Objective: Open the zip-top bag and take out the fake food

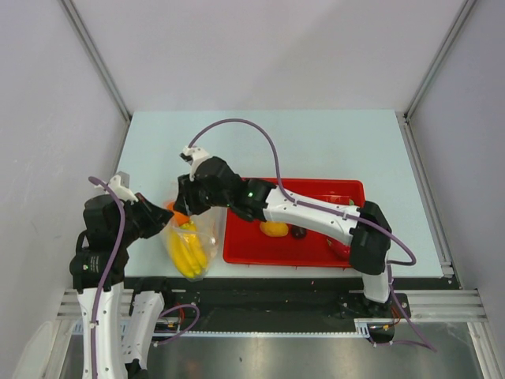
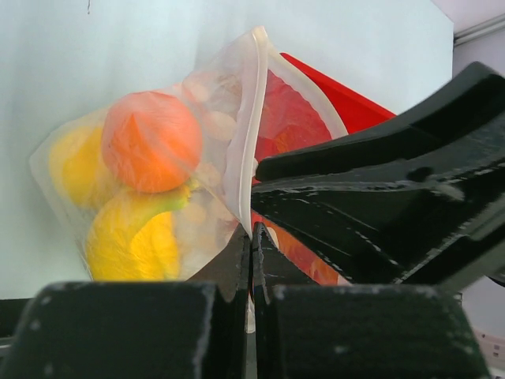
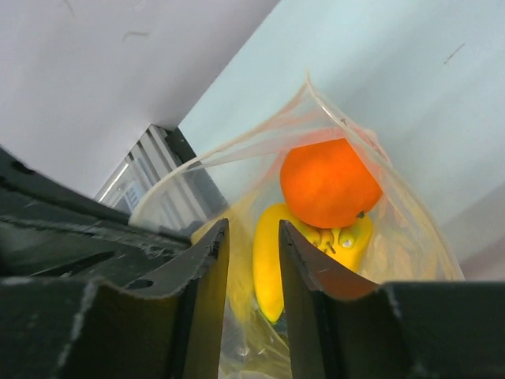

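The zip-top bag (image 1: 203, 235), clear and crinkly, hangs over the pale table (image 1: 316, 142) just beside the red tray (image 1: 245, 249), off the tray's left short side as the overhead camera sees it and level with the tray's near edge. Its mouth gapes open. Inside it sit an orange (image 3: 327, 181), nearest the mouth, and a yellow banana bunch (image 3: 276, 260) beneath it. The left wrist camera shows another yellow piece (image 2: 75, 166) deeper in the pouch. The left gripper (image 2: 251, 237) is clamped tight on the bag's white zip rim, its fingers pressed together with the plastic pinched between them. The right gripper (image 3: 251, 237) reaches across from over the tray to the mouth of the bag. Its jaws stand a narrow gap apart, and the banana shows through that gap. Whether its pads touch the film cannot be told. On the tray itself rest a yellow mango (image 1: 274, 228) and, just beside it, a small dark round fruit (image 1: 298, 232), both partly under the right arm.
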`<control>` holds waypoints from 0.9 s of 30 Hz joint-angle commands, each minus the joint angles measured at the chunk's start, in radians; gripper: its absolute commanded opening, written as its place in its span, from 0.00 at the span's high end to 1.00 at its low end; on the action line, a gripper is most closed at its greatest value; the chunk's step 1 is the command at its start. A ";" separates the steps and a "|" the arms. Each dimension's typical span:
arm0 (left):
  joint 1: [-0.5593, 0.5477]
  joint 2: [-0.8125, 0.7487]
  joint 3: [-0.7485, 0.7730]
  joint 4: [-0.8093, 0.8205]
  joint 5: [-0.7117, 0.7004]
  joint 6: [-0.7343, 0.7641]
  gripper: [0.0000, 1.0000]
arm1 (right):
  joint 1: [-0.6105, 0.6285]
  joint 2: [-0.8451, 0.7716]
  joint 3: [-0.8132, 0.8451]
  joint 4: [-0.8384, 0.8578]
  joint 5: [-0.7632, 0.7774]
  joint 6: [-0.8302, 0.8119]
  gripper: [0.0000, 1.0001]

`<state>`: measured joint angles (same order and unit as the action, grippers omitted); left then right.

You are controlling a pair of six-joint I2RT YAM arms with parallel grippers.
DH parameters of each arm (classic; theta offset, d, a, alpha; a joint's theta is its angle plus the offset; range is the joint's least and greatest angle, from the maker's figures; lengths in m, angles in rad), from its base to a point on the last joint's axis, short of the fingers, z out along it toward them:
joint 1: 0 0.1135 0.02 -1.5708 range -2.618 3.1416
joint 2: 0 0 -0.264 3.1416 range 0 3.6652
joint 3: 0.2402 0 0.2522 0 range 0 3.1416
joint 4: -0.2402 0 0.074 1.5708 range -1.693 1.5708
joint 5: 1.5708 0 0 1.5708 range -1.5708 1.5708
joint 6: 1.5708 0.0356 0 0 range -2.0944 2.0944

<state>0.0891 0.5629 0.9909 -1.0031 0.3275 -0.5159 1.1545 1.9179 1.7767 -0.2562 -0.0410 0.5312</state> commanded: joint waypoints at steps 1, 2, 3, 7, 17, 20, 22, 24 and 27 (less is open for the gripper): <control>0.001 0.008 0.023 0.080 0.036 -0.018 1.00 | -0.006 0.058 -0.003 0.034 -0.002 -0.002 0.61; 0.004 0.012 0.026 0.083 0.038 -0.022 1.00 | -0.013 0.072 0.000 0.032 -0.008 -0.002 0.60; 0.003 0.015 0.031 0.087 0.038 -0.026 1.00 | -0.019 0.084 -0.003 0.041 -0.028 0.010 0.59; 0.004 0.037 0.034 0.104 0.042 -0.032 1.00 | -0.047 0.145 -0.007 0.093 -0.074 0.012 0.51; 0.001 0.091 0.011 0.169 0.071 -0.067 1.00 | -0.099 0.245 0.016 0.236 -0.161 -0.011 0.25; 0.001 0.115 -0.008 0.187 0.090 -0.081 1.00 | -0.105 0.265 0.017 0.323 -0.275 0.001 0.22; 0.003 0.129 -0.020 0.205 0.088 -0.090 1.00 | -0.102 0.282 0.012 0.360 -0.341 0.010 0.17; 0.001 0.140 -0.031 0.233 0.097 -0.101 1.00 | -0.104 0.305 0.009 0.408 -0.382 0.035 0.11; 0.003 0.166 -0.035 0.254 0.110 -0.119 1.00 | -0.099 0.337 0.029 0.445 -0.387 0.052 0.05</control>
<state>0.0891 0.7074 0.9611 -0.8421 0.3866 -0.5945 1.0473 2.2112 1.7668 0.0635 -0.3504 0.5579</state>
